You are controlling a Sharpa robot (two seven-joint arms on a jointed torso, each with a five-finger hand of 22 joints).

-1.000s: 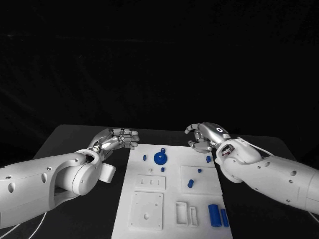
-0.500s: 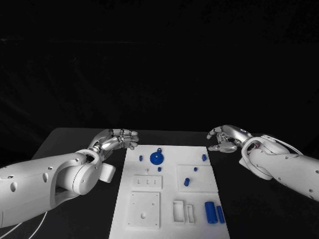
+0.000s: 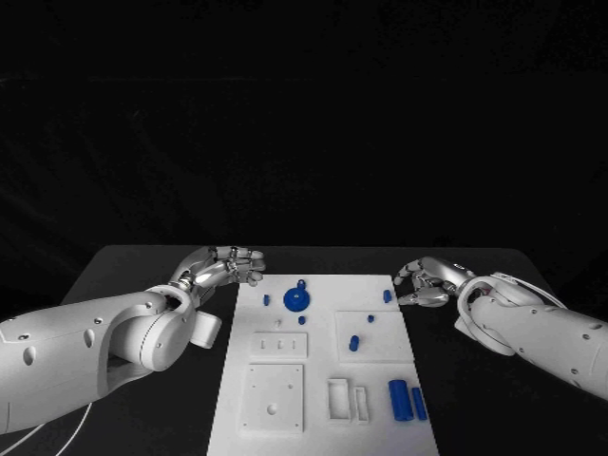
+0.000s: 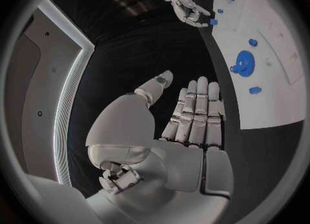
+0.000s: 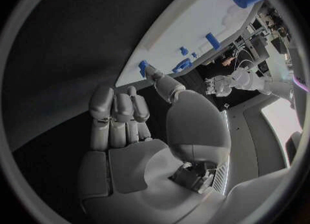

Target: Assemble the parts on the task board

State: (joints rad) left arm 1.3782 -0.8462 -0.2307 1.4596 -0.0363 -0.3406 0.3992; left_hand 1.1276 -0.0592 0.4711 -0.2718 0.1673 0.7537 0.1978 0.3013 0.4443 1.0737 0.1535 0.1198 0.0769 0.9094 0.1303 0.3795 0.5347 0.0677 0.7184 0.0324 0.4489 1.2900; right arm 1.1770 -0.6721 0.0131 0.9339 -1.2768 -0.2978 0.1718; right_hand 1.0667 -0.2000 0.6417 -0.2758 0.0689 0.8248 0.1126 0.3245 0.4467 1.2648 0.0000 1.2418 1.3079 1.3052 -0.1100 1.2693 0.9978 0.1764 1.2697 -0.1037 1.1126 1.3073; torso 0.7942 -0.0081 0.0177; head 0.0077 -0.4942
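**Right hand comes down beside the board, empty**

Head view: the right hand (image 3: 427,283) has moved across from over the far edge of the task board (image 3: 325,380) in the last second and is now low over the bare worktop (image 3: 483,380) just beside the board's right edge, fingers loosely curled around nothing. The left hand (image 3: 225,265) has stayed where it was, just off the board's far-left corner, fingers apart and holding nothing. On the board the blue disc (image 3: 297,300) sits at the far end with small blue pegs around it, and two blue cylinders (image 3: 407,399) lie near the right front corner. Nothing on the board appears to have moved.

Left wrist view: the palm is open, fingers straight and side by side, empty.

Right wrist view: its fingers are half bent, thumb out, nothing between them; a small blue peg (image 5: 142,68) stands at the board's edge close to the thumb tip.

The right hand seems to be approaching the small blue peg to pick it; assembly looks barely begun.
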